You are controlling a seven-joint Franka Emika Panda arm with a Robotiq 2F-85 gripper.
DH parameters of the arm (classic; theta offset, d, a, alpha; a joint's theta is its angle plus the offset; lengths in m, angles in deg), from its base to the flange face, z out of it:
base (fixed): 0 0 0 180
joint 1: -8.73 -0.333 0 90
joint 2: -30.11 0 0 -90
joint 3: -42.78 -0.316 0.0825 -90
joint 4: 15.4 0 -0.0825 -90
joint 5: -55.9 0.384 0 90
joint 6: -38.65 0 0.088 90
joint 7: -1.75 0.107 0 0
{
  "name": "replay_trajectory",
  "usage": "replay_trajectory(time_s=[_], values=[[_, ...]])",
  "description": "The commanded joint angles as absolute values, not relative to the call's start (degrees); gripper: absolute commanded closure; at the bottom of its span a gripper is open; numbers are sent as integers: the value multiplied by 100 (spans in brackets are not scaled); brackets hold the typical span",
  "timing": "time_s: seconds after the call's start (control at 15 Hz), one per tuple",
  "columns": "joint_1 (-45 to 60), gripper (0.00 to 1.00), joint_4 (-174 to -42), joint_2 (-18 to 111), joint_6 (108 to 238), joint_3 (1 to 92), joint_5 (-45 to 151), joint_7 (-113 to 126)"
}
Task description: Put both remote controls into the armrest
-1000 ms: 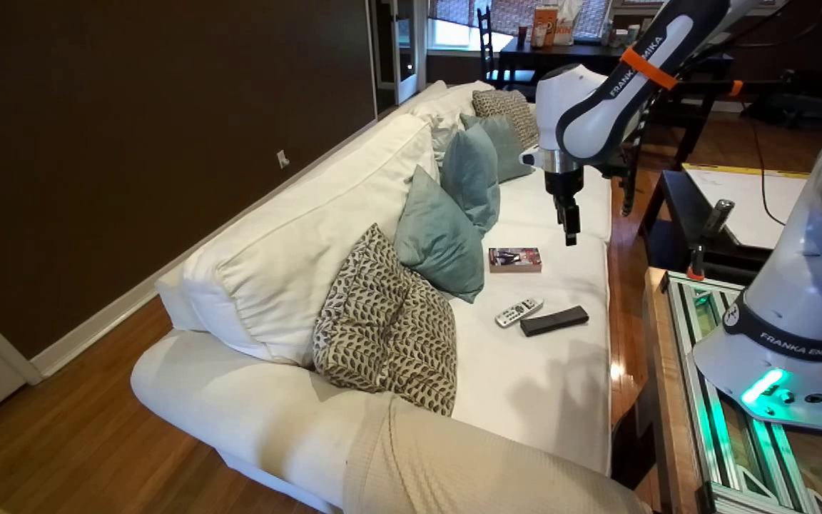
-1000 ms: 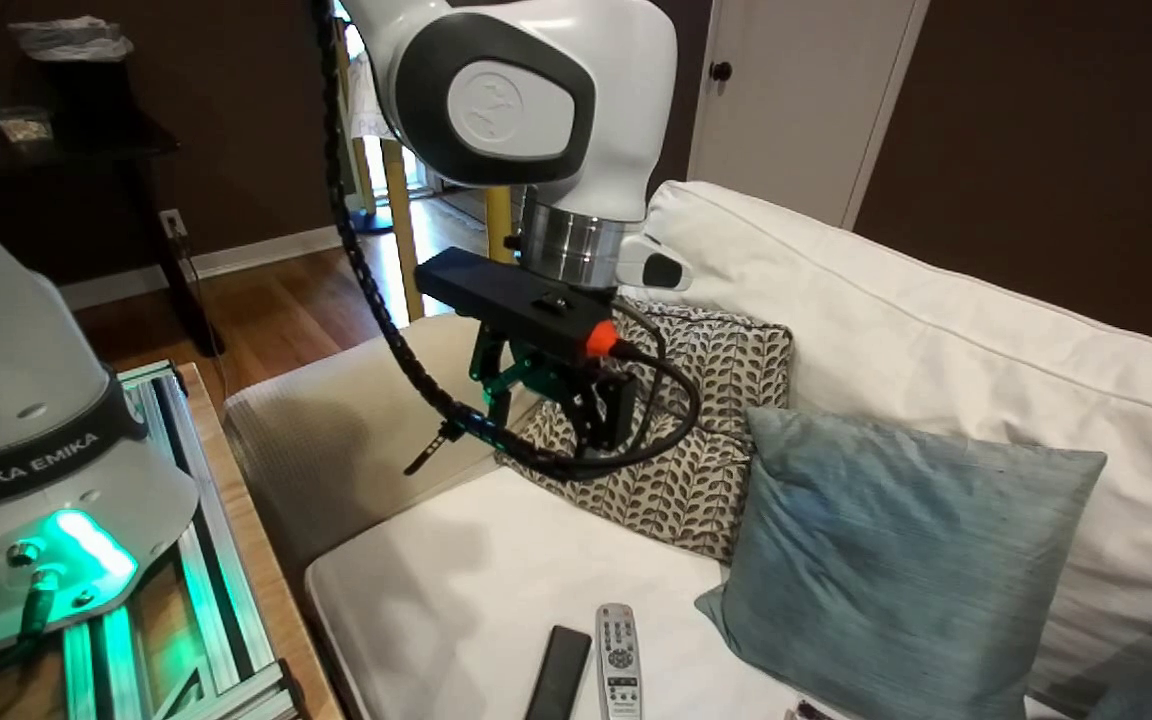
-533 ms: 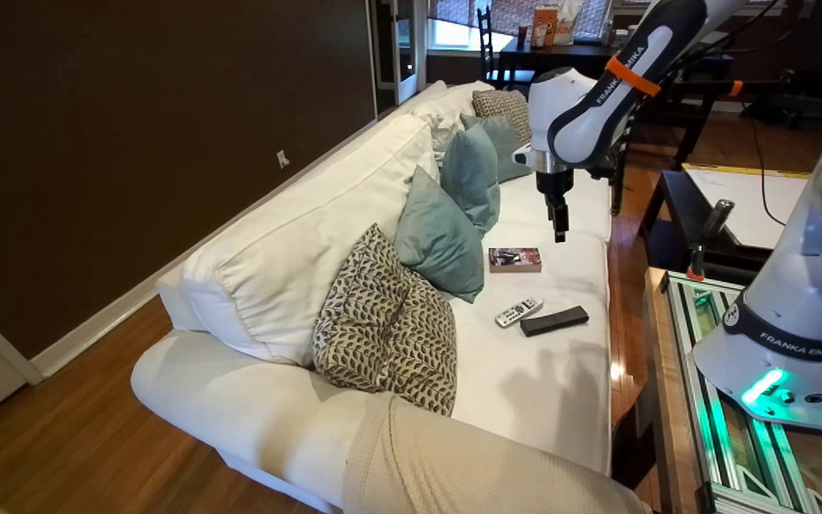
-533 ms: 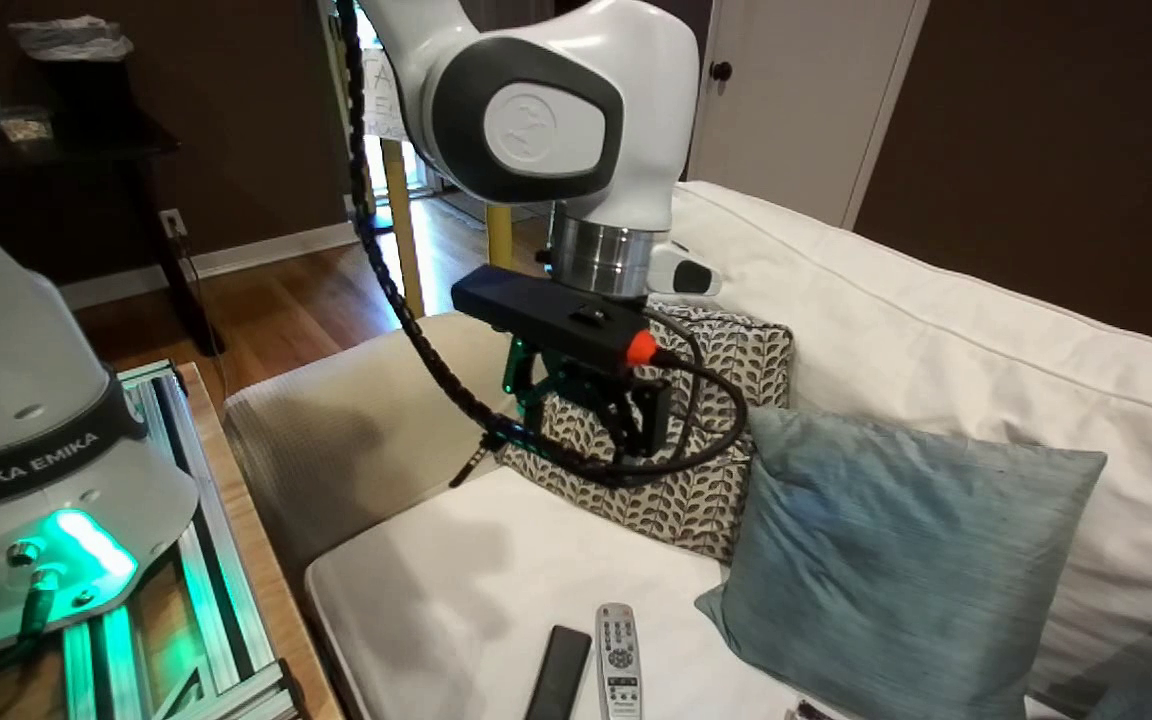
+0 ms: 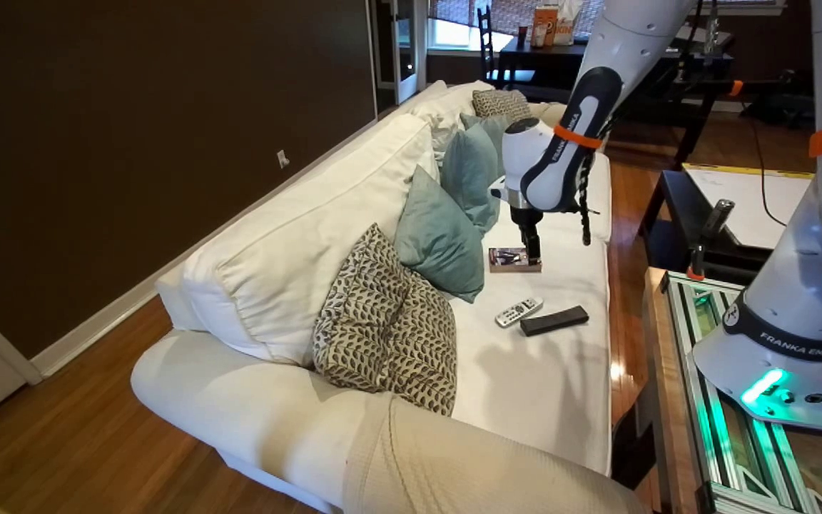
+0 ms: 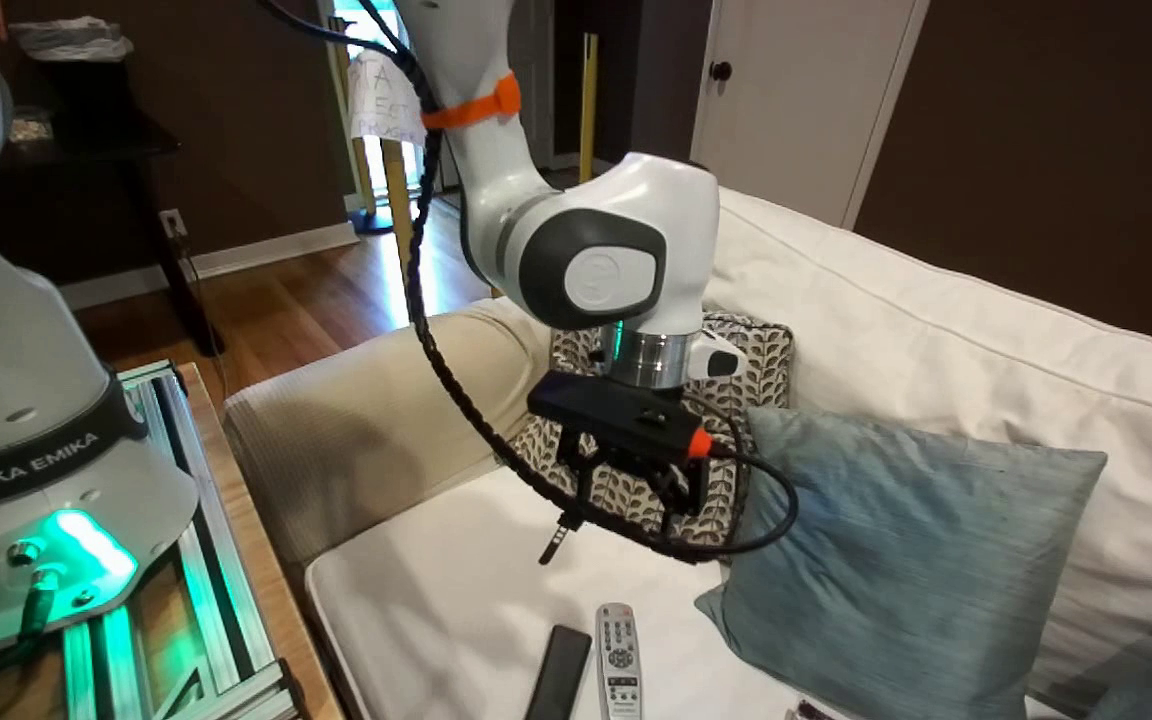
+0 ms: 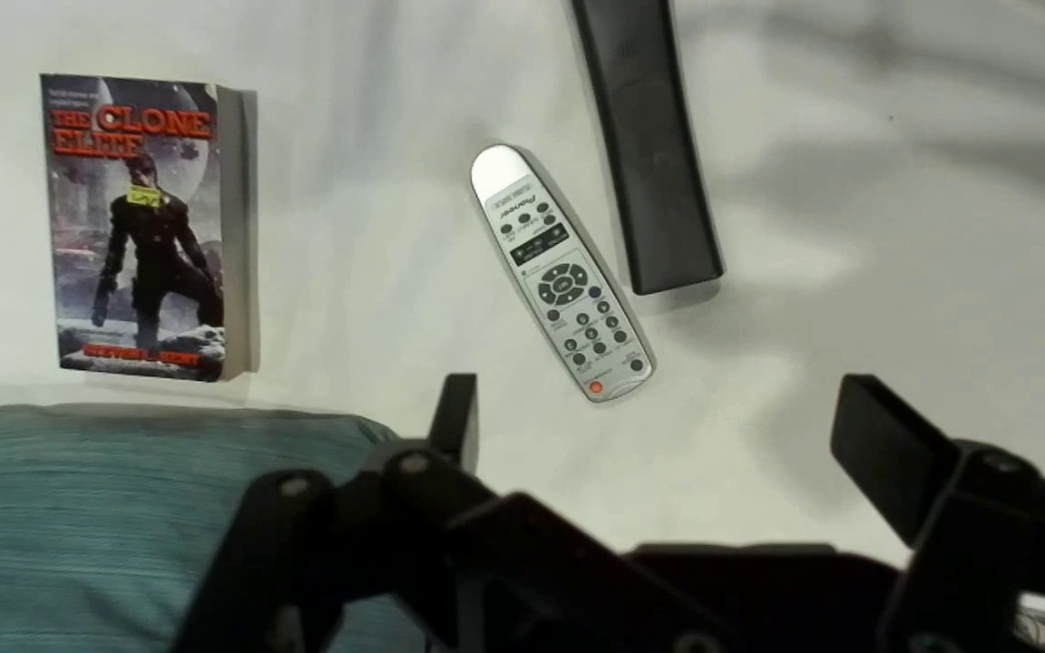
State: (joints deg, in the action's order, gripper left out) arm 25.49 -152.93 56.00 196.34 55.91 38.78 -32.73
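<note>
Wrist view: Pioneer remote [image 7: 563, 277] lies on seat [image 7: 359, 254]; other remote [image 7: 649, 150] at its one o'clock, book [image 7: 134, 227] nine, cushion [image 7: 123, 508] eight.

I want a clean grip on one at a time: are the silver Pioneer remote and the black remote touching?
Apart: the wrist view shows a narrow strip of white seat cushion between the silver Pioneer remote and the black remote.

We identify a white arm [image 6: 671, 215] with dark grey side panels [image 6: 546, 270], orange straps [image 5: 577, 137] and a silver collar [image 6: 648, 360]. On the base [image 5: 731, 373], we read FRANKA EMIKA on a dark band [image 5: 785, 343], above a glowing green light [image 5: 763, 385]. The gripper [image 7: 656, 435] and the ribbed cable [image 6: 446, 383] are black.
</note>
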Motion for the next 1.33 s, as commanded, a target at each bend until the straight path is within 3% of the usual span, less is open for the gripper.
replay_trajectory(time_s=[0.0,0.47,1.27], values=[[2932,0,-14932,5783,19391,5278,4000,-3558],[2879,0,-14942,5823,19571,5343,3867,-3401],[3232,0,-14045,7832,20990,5226,3686,-3536]])
